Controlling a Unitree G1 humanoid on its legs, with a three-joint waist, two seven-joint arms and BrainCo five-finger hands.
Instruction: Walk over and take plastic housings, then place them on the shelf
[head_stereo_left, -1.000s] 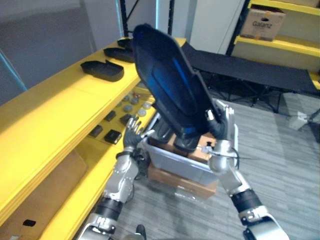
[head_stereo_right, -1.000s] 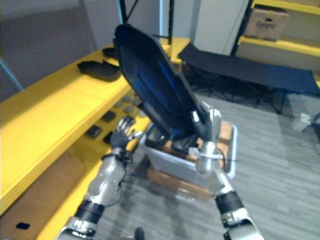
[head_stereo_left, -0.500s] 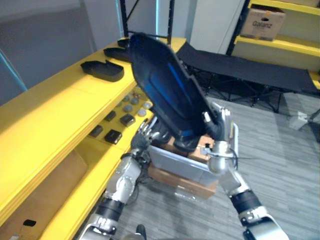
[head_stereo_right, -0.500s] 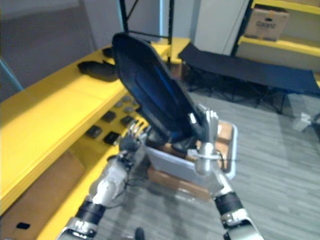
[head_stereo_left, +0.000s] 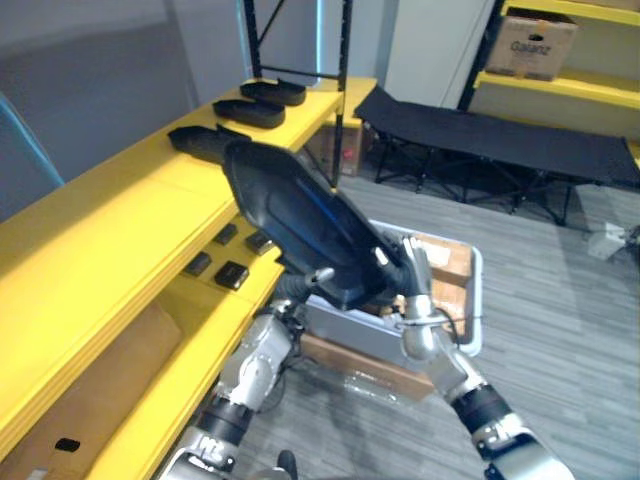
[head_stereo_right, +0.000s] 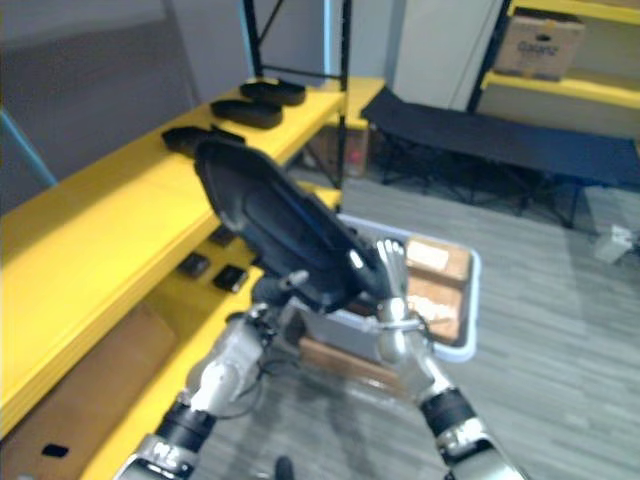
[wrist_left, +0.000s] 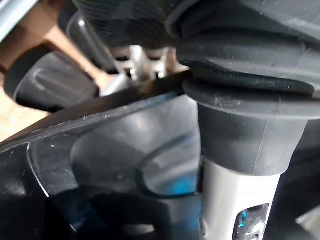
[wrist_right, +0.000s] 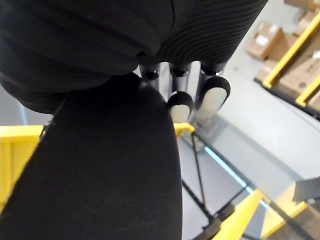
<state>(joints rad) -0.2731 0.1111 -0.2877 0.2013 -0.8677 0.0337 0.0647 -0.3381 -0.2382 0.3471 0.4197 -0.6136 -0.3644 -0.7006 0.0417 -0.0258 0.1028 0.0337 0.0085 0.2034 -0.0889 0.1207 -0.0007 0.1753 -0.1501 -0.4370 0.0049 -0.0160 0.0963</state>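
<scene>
Now the right hand (head_stereo_left: 413, 300) pinches a housing (head_stereo_left: 300, 220) above the bin (head_stereo_left: 355, 335), left hand (head_stereo_left: 292, 290) beneath, grip hidden; three housings (head_stereo_left: 240, 112) lie on the shelf (head_stereo_left: 110, 230), this one not yet.

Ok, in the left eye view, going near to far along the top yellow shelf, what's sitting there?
Nearest housing → middle housing → farthest housing. The held housing overlaps the nearest one in this view, so I left it out.
</scene>
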